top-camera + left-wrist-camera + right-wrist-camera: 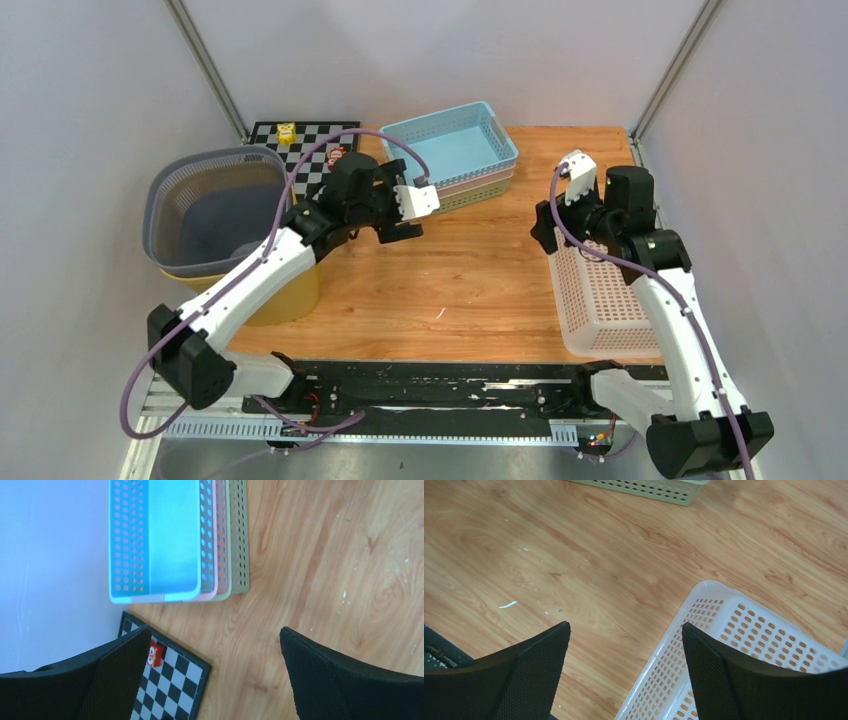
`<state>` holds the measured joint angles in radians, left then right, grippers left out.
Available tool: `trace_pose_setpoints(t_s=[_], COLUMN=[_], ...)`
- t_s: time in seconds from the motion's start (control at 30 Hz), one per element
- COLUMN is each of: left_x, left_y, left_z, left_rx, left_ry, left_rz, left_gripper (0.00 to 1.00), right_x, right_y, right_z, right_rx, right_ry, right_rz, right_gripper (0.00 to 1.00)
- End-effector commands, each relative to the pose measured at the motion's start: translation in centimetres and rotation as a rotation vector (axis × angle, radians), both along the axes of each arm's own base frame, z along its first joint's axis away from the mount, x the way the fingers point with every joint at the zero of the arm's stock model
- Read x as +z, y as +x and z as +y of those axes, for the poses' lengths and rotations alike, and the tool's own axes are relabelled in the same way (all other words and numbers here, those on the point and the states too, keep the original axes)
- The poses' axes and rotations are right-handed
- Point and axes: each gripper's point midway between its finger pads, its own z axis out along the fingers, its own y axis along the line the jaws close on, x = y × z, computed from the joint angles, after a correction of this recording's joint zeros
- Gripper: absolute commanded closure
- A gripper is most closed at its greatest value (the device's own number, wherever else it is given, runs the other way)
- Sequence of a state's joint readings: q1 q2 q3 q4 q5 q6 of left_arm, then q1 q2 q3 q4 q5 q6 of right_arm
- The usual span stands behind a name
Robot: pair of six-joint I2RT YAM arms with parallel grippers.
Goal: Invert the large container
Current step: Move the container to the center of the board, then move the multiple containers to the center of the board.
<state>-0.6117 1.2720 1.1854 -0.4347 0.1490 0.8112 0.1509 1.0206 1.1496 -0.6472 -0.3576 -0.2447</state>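
Observation:
The large white perforated basket (600, 300) lies at the right of the wooden table, and its holed base seems to face up. Its rounded corner shows in the right wrist view (734, 620). My right gripper (575, 175) is open and empty, raised above the basket's far end; in its wrist view (625, 627) it hangs over the basket's corner and bare wood. My left gripper (418, 205) is open and empty, held above the table's middle by the stacked trays; in its wrist view (214, 635) wood and a corner of the chessboard lie between the fingers.
A stack of blue, pink and green trays (455, 150) sits at the back centre and shows in the left wrist view (155, 540). A grey round basket (215, 210) rests on a yellow bucket (290, 300) at the left. A chessboard (300, 140) carries a yellow toy (287, 132) and a red toy (156, 655).

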Motion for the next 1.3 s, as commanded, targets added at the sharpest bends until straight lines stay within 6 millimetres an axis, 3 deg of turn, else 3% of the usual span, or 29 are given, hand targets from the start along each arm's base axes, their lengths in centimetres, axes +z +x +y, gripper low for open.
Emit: trace_pose_setpoints(t_s=[0.0, 0.2, 0.43, 0.6, 0.93, 1.27], left_x=[0.3, -1.3, -2.9, -4.0, -6.2, -9.5], left_y=[1.6, 5.2, 8.9, 10.8, 12.2, 12.4], left_z=[-2.7, -6.0, -9.4, -11.0, -12.7, -12.7], left_rx=[-0.053, -0.060, -0.052, -0.043, -0.036, -0.004], left_ry=[-0.044, -0.042, -0.059, -0.070, -0.075, -0.041], left_rz=[0.043, 0.115, 0.201, 0.236, 0.311, 0.391], left_gripper=[0.00, 0.00, 0.02, 0.09, 0.29, 0.44], right_x=[0.5, 0.3, 0.0, 0.5, 0.5, 0.7], right_y=[-1.8, -2.5, -1.9, -1.3, -0.9, -1.0], right_z=[2.2, 2.4, 0.7, -0.6, -1.4, -1.6], right_rx=[0.132, 0.157, 0.065, -0.011, -0.057, -0.065], right_ry=[0.071, 0.093, 0.042, 0.018, -0.001, 0.000], right_rz=[-0.066, -0.167, -0.232, -0.279, -0.296, -0.306], right_gripper=[0.15, 0.12, 0.11, 0.11, 0.12, 0.12])
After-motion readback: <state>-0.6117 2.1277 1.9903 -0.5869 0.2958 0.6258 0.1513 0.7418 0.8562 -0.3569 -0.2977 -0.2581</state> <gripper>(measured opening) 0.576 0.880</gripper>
